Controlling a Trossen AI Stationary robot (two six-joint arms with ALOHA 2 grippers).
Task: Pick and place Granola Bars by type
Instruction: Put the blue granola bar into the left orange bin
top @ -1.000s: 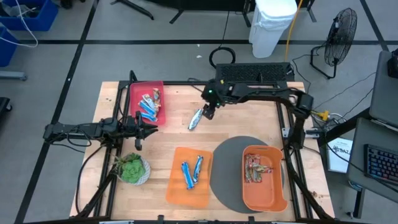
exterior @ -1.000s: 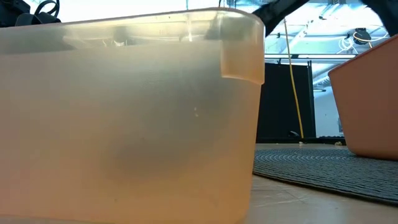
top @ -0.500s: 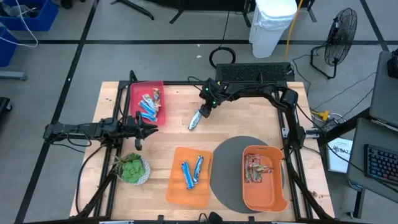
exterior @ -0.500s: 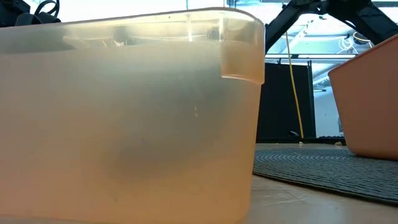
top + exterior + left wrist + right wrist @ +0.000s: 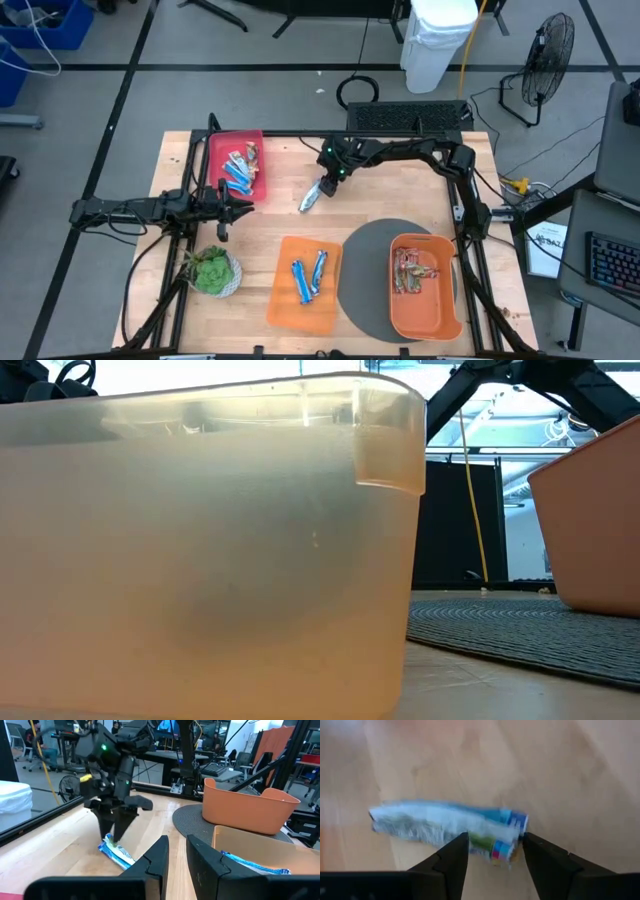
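A silvery-grey and blue granola bar (image 5: 311, 196) lies flat on the wooden table, and shows in the right wrist view (image 5: 445, 827) and the left wrist view (image 5: 116, 852). My right gripper (image 5: 325, 184) is open and points down over the bar's far end (image 5: 506, 845), one finger on each side; I cannot tell whether they touch it. My left gripper (image 5: 248, 206) waits beside the red bin (image 5: 214, 150), fingers a narrow gap apart and empty. The red bin holds several blue and tan bars (image 5: 238, 170).
An orange tray (image 5: 300, 312) holds two blue bars (image 5: 307, 275). An orange tub (image 5: 440, 322) with reddish-brown bars (image 5: 410, 268) stands on a round grey mat (image 5: 365, 260). A plant in a white bowl (image 5: 211, 271) stands at the near left. The tray wall (image 5: 200, 560) fills the low view.
My right gripper has gone a little toward the table's left and near edges and down onto the silvery bar, its arm bending further. The bar stays on the table.
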